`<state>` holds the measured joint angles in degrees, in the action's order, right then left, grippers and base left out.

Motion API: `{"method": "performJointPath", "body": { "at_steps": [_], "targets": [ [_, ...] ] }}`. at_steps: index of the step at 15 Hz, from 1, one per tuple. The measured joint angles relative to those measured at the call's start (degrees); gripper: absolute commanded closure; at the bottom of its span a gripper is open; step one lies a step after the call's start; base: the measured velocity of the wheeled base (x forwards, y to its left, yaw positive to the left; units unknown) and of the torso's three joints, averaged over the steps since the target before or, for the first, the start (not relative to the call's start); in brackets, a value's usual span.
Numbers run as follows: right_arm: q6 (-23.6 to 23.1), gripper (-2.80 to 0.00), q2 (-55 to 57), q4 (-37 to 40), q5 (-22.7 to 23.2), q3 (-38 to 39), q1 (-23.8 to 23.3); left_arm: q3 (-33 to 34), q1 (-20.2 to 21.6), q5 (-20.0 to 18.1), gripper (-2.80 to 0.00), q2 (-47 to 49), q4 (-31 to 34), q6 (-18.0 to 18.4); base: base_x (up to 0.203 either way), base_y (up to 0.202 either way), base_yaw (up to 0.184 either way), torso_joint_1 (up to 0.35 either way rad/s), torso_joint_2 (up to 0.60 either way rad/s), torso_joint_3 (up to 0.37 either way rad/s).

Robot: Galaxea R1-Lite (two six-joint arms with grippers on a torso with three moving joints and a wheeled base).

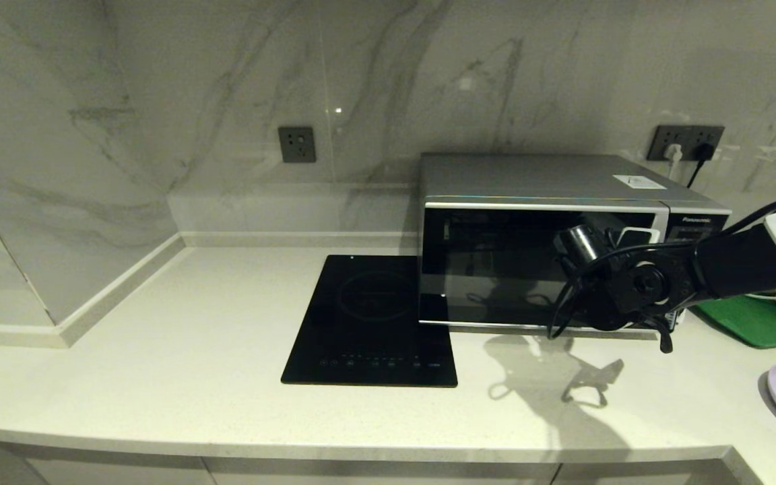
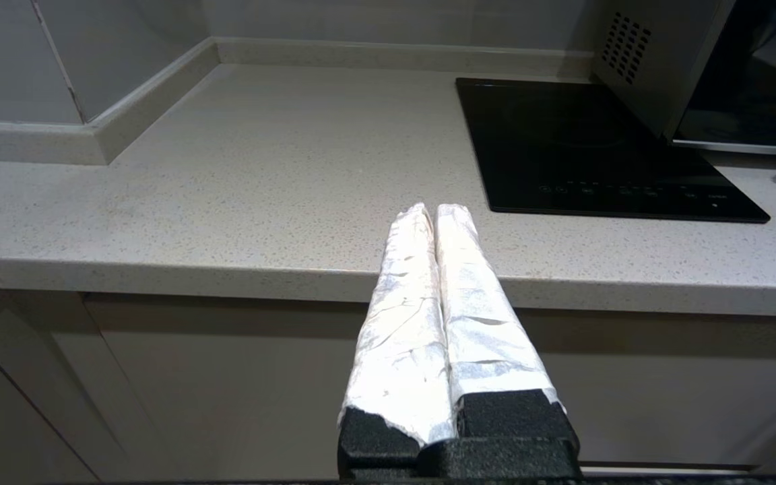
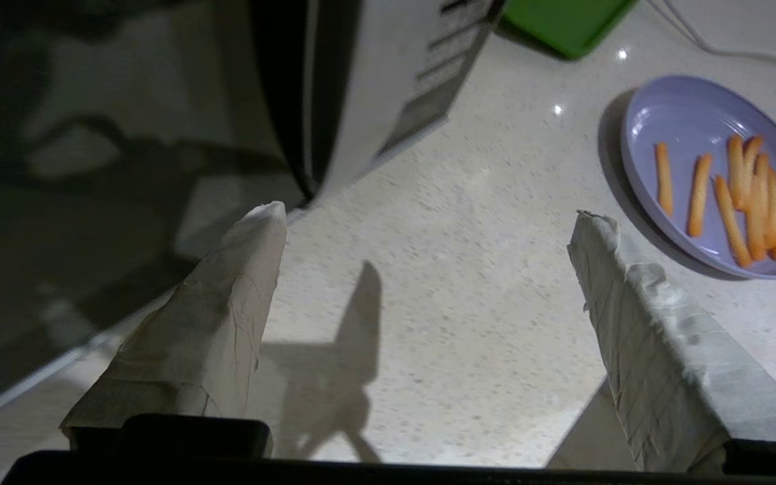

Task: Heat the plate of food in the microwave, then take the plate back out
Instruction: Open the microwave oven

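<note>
At the counter's right front edge, the plate of food (image 3: 718,175) sits flat, orange sticks loose on pale lilac, well apart from the microwave (image 1: 543,249) and not yet inside it. Microwave door looks closed or nearly so; hard to be sure from the dark glass.

Right pincer (image 3: 428,249) hangs in front of the door's lower right corner, fingers spread wide, holding nothing. Left pincer (image 2: 428,215) is parked off the counter's front edge, fingers pressed together, empty.

Risks, as judged:
- A pull with poor purchase on the door edge may slip, or drag the whole microwave forward.
- The plate lies close to the counter's edge; an arm swing could knock it off.
- The shallow plate and loose sticks could spill if tilted in a lift.

Counter (image 1: 192,350): pale speckled stone, smooth. Black cooktop (image 1: 371,323) just left of the microwave, touching or nearly. Green tray (image 1: 752,320) to the right. Marble wall behind, two sockets, one with plugs.
</note>
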<state>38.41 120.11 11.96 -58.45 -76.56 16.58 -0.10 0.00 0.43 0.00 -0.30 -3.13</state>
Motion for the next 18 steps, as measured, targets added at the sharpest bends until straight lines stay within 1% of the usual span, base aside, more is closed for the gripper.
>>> {"method": "performJointPath", "body": {
  "at_steps": [3,5,11,16,18],
  "targets": [
    [-0.3,-2.8,0.3,8.7,3.8,-4.4,-1.8,0.0,0.0,0.0,0.0,0.0,0.0,0.0,0.0,0.0,0.0,0.0,0.0,0.0],
    [-0.4,-2.8,0.3,12.9,5.0,-6.7,-2.3,0.0,0.0,0.0,0.0,0.0,0.0,0.0,0.0,0.0,0.0,0.0,0.0,0.0],
    [-0.5,-2.8,2.6,13.0,5.0,-12.9,-3.2,0.0,0.0,0.0,0.0,0.0,0.0,0.0,0.0,0.0,0.0,0.0,0.0,0.0],
    [-0.2,-2.8,3.9,12.6,4.3,-14.7,-4.5,0.0,0.0,0.0,0.0,0.0,0.0,0.0,0.0,0.0,0.0,0.0,0.0,0.0],
    [0.8,-2.8,4.0,12.1,3.6,-15.0,-5.5,0.0,0.0,0.0,0.0,0.0,0.0,0.0,0.0,0.0,0.0,0.0,0.0,0.0]
  ]
}}
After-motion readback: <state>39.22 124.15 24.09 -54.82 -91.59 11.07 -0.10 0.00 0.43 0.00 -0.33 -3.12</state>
